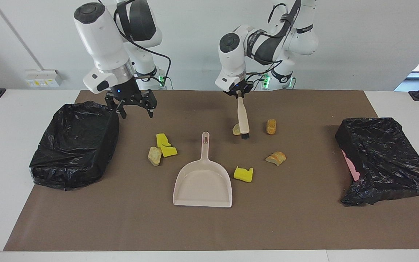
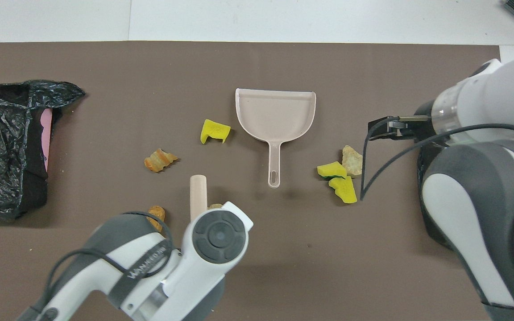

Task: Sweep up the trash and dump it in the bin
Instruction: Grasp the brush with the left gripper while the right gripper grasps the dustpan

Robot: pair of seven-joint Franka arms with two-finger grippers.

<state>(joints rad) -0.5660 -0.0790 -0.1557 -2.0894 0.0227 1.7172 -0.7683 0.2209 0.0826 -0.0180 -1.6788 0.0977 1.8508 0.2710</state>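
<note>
My left gripper [image 1: 239,94] is shut on the end of a cream-handled brush [image 1: 243,118]. The brush is held roughly level, pointing away from the robots, with its black bristles in the air above the mat, touching nothing. In the overhead view the arm hides this gripper and only the brush handle [image 2: 198,194] shows. The beige dustpan [image 1: 202,182] [image 2: 275,116] lies mid-mat, handle toward the robots. Other trash lies around it: tan lumps [image 1: 271,126] [image 1: 276,158] [image 1: 154,155] and yellow sponge chunks [image 1: 243,174] [image 1: 163,139] [image 1: 168,151]. My right gripper [image 1: 135,107] [image 2: 375,129] is open and empty, above the mat beside a bin.
A black-bagged bin [image 1: 71,145] stands open at the right arm's end of the brown mat [image 1: 286,225]. A second black-bagged bin [image 1: 384,160] [image 2: 7,147], with pink showing at its side, sits at the left arm's end.
</note>
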